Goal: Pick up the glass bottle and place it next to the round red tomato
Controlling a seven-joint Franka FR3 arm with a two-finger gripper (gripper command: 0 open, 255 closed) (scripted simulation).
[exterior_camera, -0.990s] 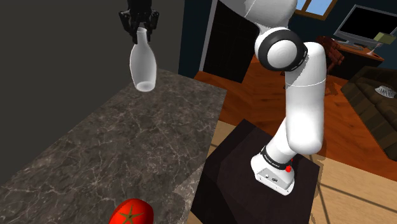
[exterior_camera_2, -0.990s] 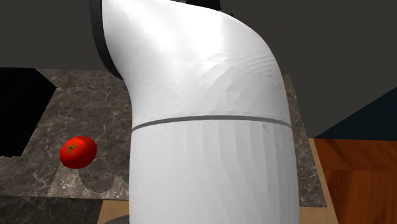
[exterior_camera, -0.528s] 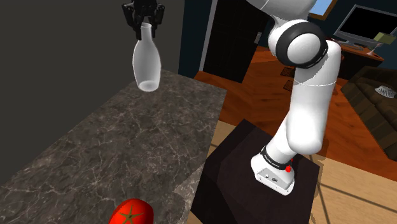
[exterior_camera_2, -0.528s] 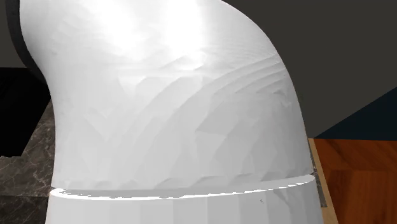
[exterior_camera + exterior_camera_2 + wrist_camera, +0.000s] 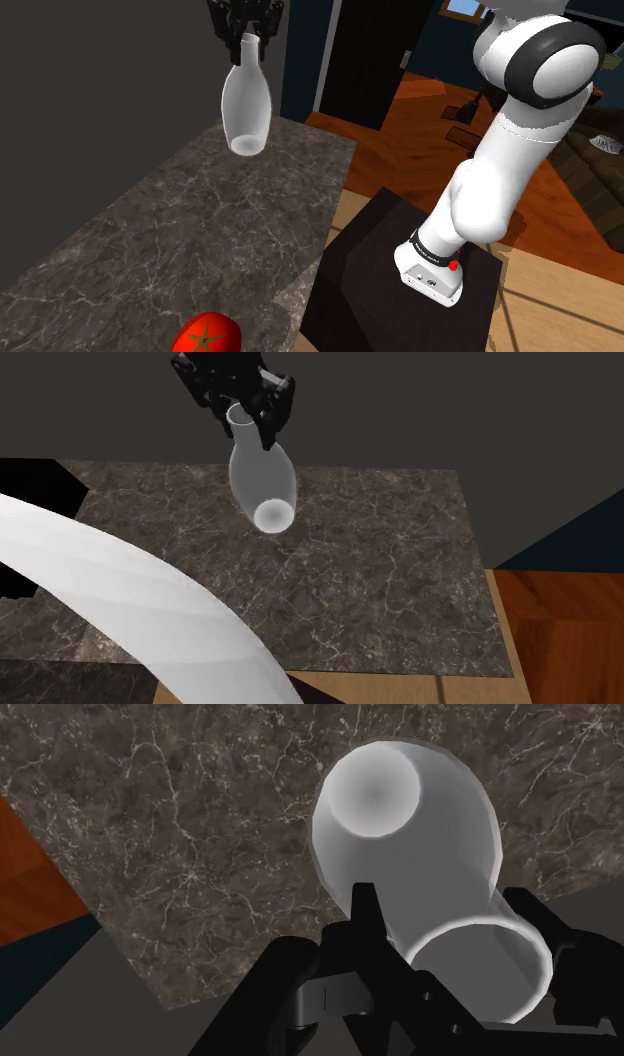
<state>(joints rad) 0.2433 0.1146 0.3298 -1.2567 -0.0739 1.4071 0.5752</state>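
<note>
A pale, translucent bottle [image 5: 247, 105] hangs by its neck high above the far end of the dark marble counter [image 5: 190, 230], tilted slightly. My black gripper [image 5: 247, 22] is shut on the bottle's neck. From the second exterior view the gripper [image 5: 240, 402] clasps the bottle [image 5: 262, 477] over the counter's middle. Along the wrist view the fingers [image 5: 365, 919] pinch the bottle's rim, with the bottle [image 5: 410, 819] body below. The red tomato [image 5: 205, 335] lies at the counter's near end, far from the bottle.
A dark wall [image 5: 100, 90] runs behind the counter. My white arm [image 5: 130, 622] crosses the second exterior view's lower left. The black stand [image 5: 400, 280] sits on wooden floor [image 5: 560, 290] beside the counter's edge.
The bottle has shifted to the shoulder view's right and slightly nearer in my grip. My arm's elbow swung left and no longer blocks the second exterior view.
</note>
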